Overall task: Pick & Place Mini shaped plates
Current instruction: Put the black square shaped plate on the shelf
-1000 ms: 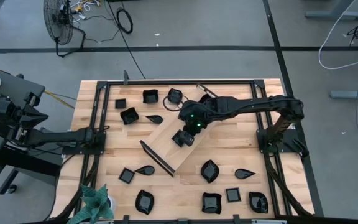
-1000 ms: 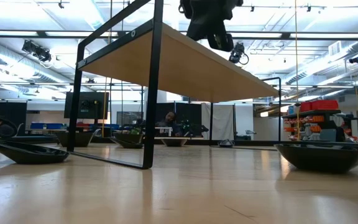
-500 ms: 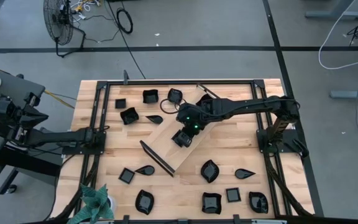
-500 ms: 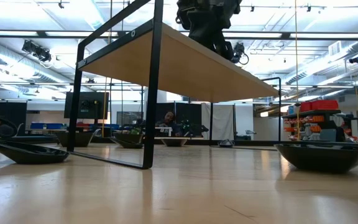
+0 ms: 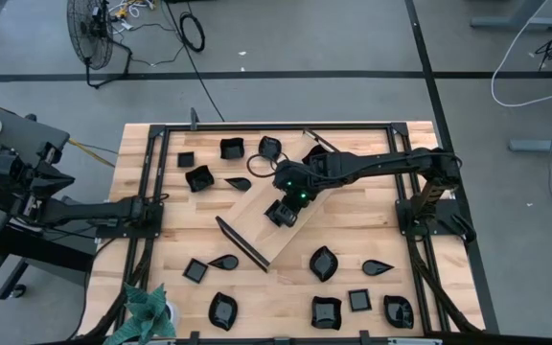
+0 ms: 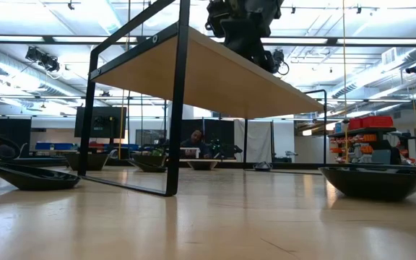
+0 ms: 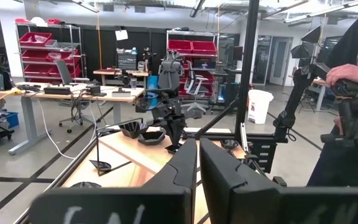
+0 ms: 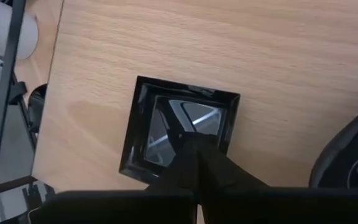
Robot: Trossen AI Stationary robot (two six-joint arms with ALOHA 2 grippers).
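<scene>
- Currently one square plate (image 8: 180, 132) sits on the tray (image 5: 257, 216) mid-desk; right gripper (image 8: 194, 152) above it, fingers closed, empty.
- A curved plate is also on the tray; remaining plates (image 5: 323, 263) lie scattered on the desk (image 5: 175, 230).
- Left gripper (image 7: 197, 163) clenched, parked at the left edge.

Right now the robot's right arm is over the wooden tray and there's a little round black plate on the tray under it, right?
Almost. The right gripper is over the wooden tray, but the plate under it is square, not round. The right wrist view shows its four straight sides and corners clearly.
</scene>
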